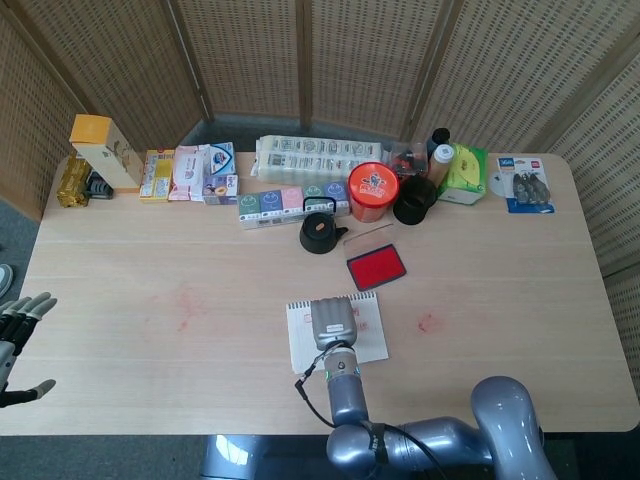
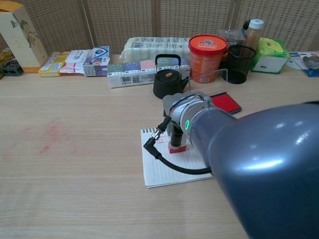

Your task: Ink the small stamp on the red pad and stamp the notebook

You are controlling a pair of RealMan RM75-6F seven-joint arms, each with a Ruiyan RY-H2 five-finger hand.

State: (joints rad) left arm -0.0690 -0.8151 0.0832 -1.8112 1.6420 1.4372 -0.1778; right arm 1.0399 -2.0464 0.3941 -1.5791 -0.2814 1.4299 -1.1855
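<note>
1. The small stamp (image 2: 176,145) stands upright on the notebook (image 2: 162,167), long axis vertical, red base down on the lined page near the spiral edge.
2. The right hand (image 1: 333,321) grasps the stamp from above; its fingers are hidden behind the wrist.
3. The red pad (image 1: 376,266) lies just beyond the notebook, near the black kettle (image 2: 168,82).
4. The left hand (image 1: 20,335) hangs off the table's left edge, fingers spread, holding nothing.

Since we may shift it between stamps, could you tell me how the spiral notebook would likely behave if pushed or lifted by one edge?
The notebook looks thin and lies flat, so it would probably slide easily on the smooth table. Lifted by one edge, its paper pages would likely flop and fan open. The stamp standing on it probably pins it for now.
</note>
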